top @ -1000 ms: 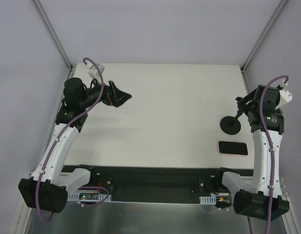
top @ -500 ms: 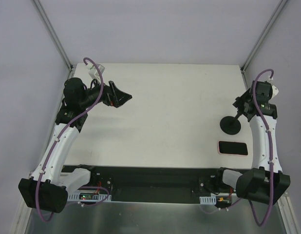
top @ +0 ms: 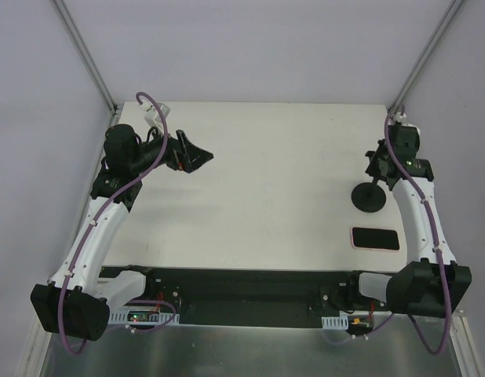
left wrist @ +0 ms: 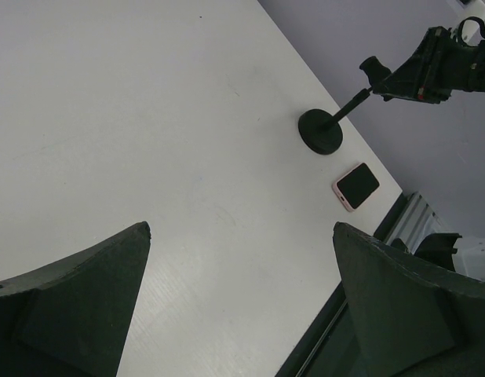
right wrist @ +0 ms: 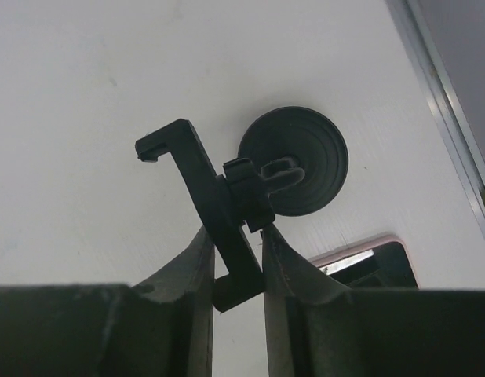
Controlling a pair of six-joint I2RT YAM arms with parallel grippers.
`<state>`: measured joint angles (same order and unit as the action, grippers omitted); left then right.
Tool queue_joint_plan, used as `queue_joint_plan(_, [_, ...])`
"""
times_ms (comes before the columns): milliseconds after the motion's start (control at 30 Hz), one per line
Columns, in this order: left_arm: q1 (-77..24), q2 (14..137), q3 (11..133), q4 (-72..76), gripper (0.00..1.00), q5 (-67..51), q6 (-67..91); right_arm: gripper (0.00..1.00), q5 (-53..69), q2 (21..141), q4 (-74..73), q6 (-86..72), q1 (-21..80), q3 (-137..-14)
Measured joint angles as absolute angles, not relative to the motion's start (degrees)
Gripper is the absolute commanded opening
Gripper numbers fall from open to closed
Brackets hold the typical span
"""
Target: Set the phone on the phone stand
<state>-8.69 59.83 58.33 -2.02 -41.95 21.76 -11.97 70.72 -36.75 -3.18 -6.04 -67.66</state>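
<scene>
The phone [top: 375, 238], black-screened with a pink edge, lies flat on the table near the front right. Just behind it stands the phone stand [top: 370, 196], its round base on the table and its post leaning up to the right. My right gripper [top: 377, 163] is at the top of the post. In the right wrist view its fingers [right wrist: 197, 259] press both sides of the stand's clamp holder [right wrist: 197, 173], with the base [right wrist: 309, 169] and the phone [right wrist: 372, 265] below. My left gripper [top: 202, 157] hangs open at the far left, holding nothing, and sees the phone [left wrist: 356, 185] from afar.
The white table [top: 274, 181] is walled at the back and sides by grey panels with metal corner posts [top: 85, 55]. A black strip [top: 235, 283] with the arm bases runs along the near edge. The phone lies close to that edge.
My right wrist has swung left over the stand's top and its jaws have closed on the clamp holder. The stand's base has shifted slightly. The left arm and the phone stayed put.
</scene>
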Motion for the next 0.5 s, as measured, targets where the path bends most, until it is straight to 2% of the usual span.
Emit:
queue_joint_plan(200, [-8.69, 59.88, 58.33, -2.02, 0.99, -41.95, 21.78, 0.01, -7.73, 70.94, -35.22, 7.25, 8.34, -67.90])
queue_joint_plan(500, [-8.69, 59.88, 58.33, -2.02, 0.99, -41.95, 21.76, 0.01, 16.93, 73.65, -34.59, 22.83, 33.78, -69.60])
